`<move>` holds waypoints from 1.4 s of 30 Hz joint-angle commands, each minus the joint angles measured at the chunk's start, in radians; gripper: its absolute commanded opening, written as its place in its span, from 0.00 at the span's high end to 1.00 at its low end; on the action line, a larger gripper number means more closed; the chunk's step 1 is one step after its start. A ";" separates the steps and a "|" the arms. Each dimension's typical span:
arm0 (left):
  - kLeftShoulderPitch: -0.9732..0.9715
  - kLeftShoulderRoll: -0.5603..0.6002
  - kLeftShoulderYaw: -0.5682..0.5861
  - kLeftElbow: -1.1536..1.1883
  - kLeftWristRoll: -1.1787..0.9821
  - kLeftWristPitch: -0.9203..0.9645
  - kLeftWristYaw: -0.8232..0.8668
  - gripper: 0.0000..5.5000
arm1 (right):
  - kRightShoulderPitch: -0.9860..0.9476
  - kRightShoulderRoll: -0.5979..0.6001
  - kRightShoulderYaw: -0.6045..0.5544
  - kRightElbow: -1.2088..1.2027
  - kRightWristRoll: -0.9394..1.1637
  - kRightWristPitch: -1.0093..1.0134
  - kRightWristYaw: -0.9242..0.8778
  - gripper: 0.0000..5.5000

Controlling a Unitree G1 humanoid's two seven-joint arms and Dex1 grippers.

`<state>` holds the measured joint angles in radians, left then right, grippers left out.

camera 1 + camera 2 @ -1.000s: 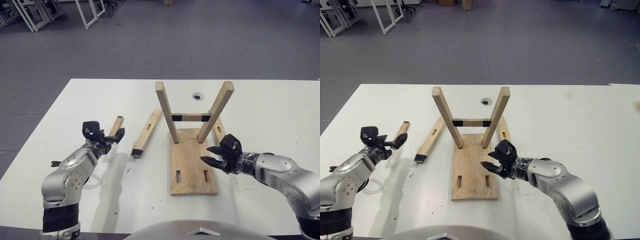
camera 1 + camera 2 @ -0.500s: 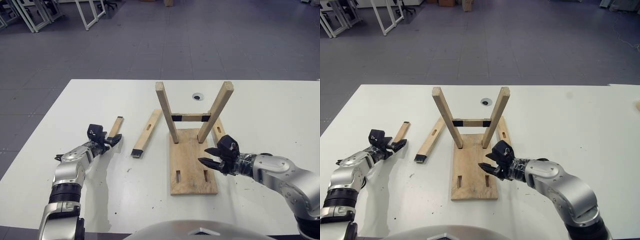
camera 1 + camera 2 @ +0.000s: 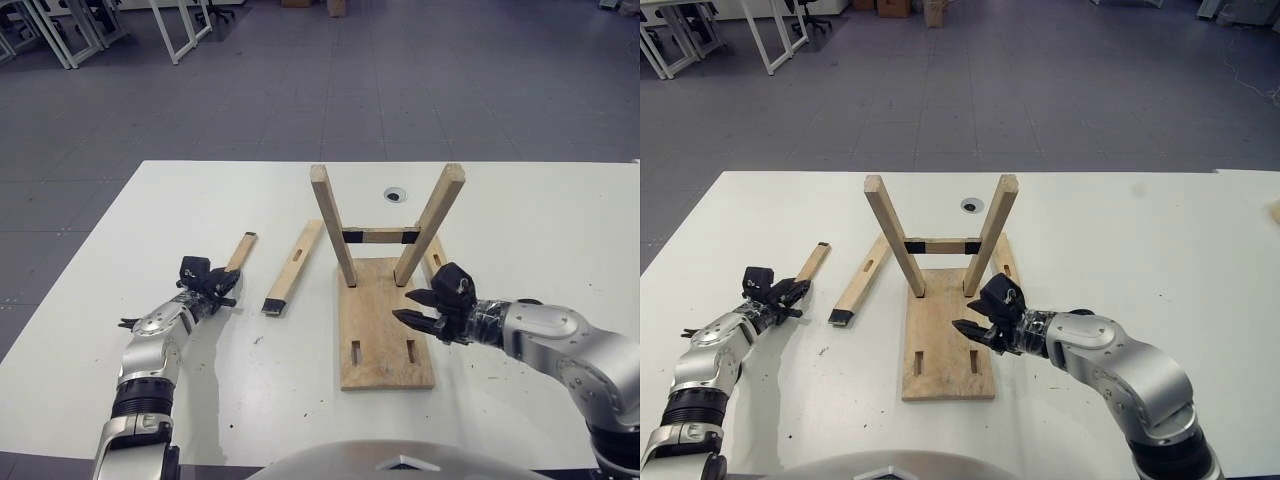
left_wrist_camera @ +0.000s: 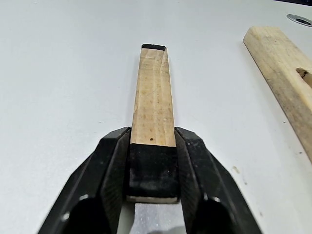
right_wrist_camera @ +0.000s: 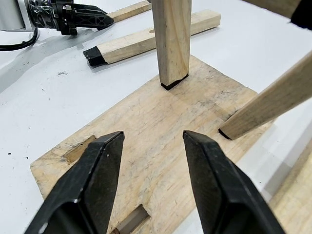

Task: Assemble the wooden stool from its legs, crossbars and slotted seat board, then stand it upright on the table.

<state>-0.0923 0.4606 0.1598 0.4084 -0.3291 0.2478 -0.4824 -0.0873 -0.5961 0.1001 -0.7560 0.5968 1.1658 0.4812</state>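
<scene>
Black fingers [image 4: 109, 165] of the left tool [image 4: 152, 135] clamp the crossbar [image 4: 153, 97] at its taped end; it runs toward 1 o'clock on the table [image 3: 550, 220]. The right tool [image 5: 153, 137], spread apart, hovers over the seat board [image 5: 161, 117], upright legs [image 3: 333, 225] at 12 o'clock.

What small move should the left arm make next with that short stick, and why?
Probably lift it a little. The left end effector is closed on the black-taped end of the crossbar, which lies flat on the table, apart from the seat board where two legs already stand.
</scene>
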 commanded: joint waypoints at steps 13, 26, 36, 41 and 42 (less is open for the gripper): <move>0.056 -0.189 -0.232 -1.153 -0.074 0.104 0.227 0.76 | -0.551 0.558 -0.459 0.418 0.787 0.075 -0.548 0.59; 0.067 -0.213 -0.348 -1.110 -0.042 0.099 0.192 0.76 | -0.582 0.443 -0.284 0.497 1.124 -0.154 -0.769 0.73; 0.067 -0.235 -0.299 -1.122 -0.111 0.147 0.212 0.69 | -0.548 0.358 -0.248 0.499 1.068 -0.223 -0.737 0.92; 0.075 -0.262 -0.163 -1.117 -0.265 0.177 0.243 0.54 | -0.462 0.241 -0.326 0.439 1.112 -0.255 -0.768 0.93; 0.087 -0.257 -0.154 -1.118 -0.282 0.184 0.240 0.51 | -0.439 0.207 -0.346 0.422 1.133 -0.256 -0.776 0.93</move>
<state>-0.0311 0.1955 -0.0175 -0.7125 -0.5798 0.4043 -0.2463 -0.5651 -0.3243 -0.2015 -0.2973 1.6883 0.9162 -0.2749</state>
